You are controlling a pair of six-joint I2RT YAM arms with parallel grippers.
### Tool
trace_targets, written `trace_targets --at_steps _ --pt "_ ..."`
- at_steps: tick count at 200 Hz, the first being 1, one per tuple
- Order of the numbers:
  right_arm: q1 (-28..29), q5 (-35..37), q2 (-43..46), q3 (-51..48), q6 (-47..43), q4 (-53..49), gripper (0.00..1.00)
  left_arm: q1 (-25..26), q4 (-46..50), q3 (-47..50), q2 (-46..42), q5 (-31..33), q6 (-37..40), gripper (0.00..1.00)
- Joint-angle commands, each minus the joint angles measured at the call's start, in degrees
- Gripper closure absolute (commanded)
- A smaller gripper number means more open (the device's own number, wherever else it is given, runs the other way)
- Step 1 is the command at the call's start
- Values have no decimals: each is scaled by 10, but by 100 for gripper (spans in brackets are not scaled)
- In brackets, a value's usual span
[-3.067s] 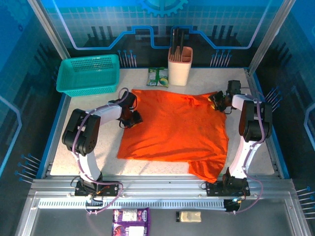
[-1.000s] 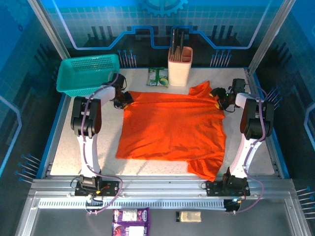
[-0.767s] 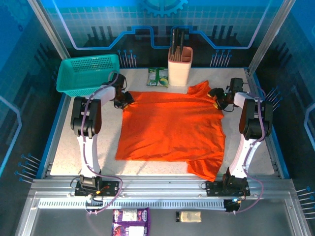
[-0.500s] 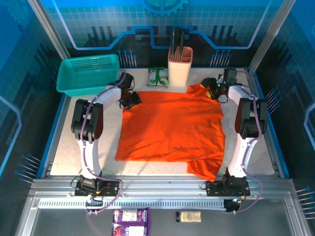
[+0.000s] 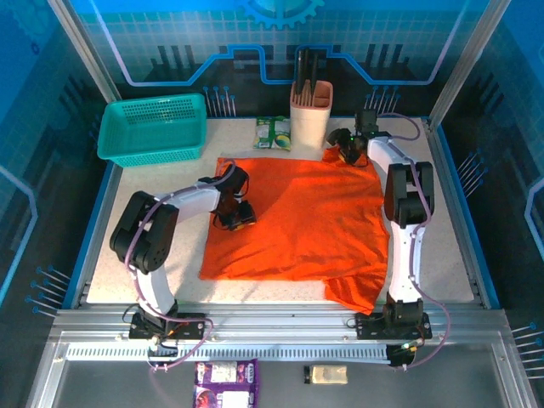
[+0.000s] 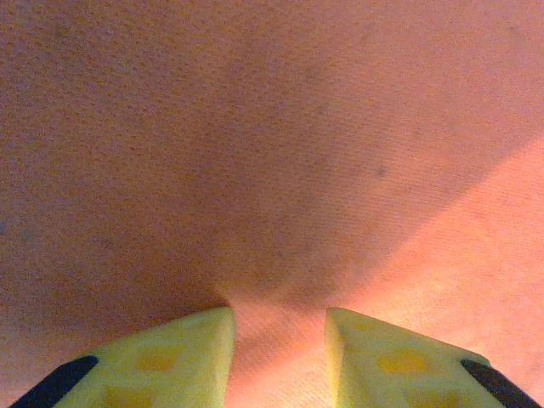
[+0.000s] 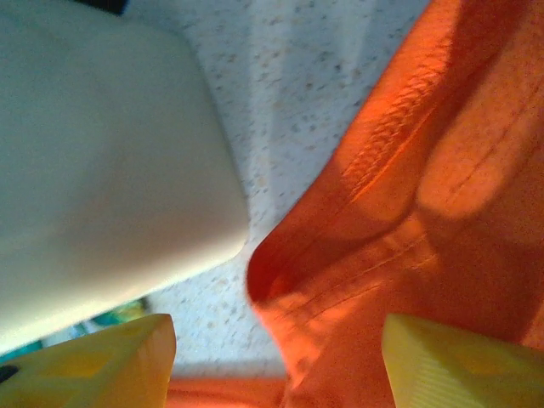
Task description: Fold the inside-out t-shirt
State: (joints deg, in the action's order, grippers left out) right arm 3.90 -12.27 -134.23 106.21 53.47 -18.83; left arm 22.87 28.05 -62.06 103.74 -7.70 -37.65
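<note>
Left gripper, moved in from the far-left corner onto the wrinkly bright orange cloth t-shirt, jaws narrow, pinching nothing. Shirt spread mid-table. Right gripper, shifted leftward beside the cream plastic holder, jaws wide around the sleeve hem.

Item count, top view:

- T-shirt: one, orange.
- Basket: one, teal mesh.
- Holder: one, cream, with dark items standing in it; their number cannot be told.
- Packet: one, green and white, on the worktop.
- Arms: two, each with one tool, left tool and right tool.
- Below the worktop's near rail: one purple packet and one small tan item.
</note>
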Motion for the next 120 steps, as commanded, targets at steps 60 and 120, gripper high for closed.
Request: trace_targets --at_steps 60,120 --pt "10 63 -62 -36 72 186 34 1 4 89 -33 27 -17 65" --pt "-17 -6 57 -157 59 331 33 1 3 63 -85 31 -16 65"
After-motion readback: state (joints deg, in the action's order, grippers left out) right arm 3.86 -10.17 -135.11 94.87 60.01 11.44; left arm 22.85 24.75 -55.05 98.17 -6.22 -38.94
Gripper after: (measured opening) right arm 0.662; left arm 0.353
